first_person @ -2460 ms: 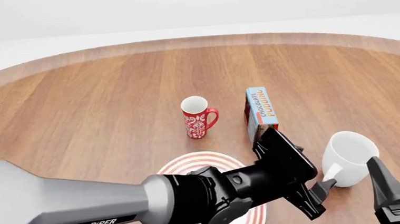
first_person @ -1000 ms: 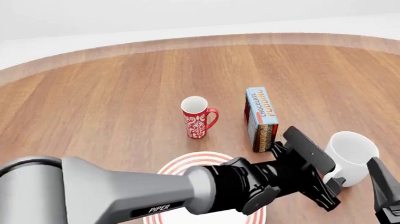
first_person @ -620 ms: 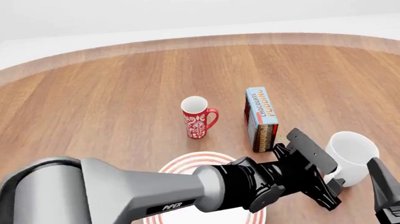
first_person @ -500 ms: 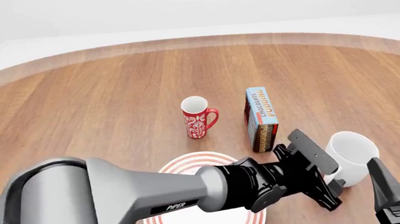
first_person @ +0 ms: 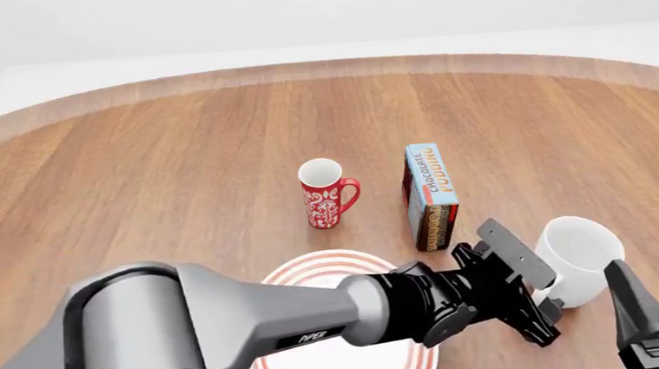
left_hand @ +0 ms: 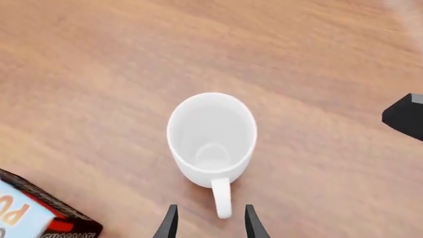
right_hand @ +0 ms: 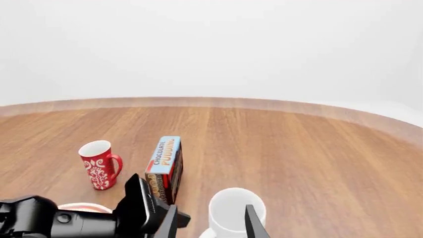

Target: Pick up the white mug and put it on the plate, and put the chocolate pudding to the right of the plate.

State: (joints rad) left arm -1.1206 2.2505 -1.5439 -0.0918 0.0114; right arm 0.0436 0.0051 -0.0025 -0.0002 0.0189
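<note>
The plain white ceramic mug (first_person: 575,259) stands upright on the brown wooden table (first_person: 166,178), near the right side of the front view. Its loop handle (left_hand: 221,197) points back toward the left gripper (left_hand: 208,224). The two dark fingers of that gripper are spread apart, one on each side of the handle's tip, and they are not squeezing it.

The big round white plate with red rings (first_person: 301,269) lies on the table to the left of the mug, and the left arm reaches over it. The small blue carton of chocolate pudding (first_person: 430,195) stands behind the plate and mug, on its edge. A tall red mug with a white pattern (first_person: 326,193) stands just left of the carton.

The right gripper (right_hand: 210,222) hangs low near the white mug with its fingers spread and nothing between them.
</note>
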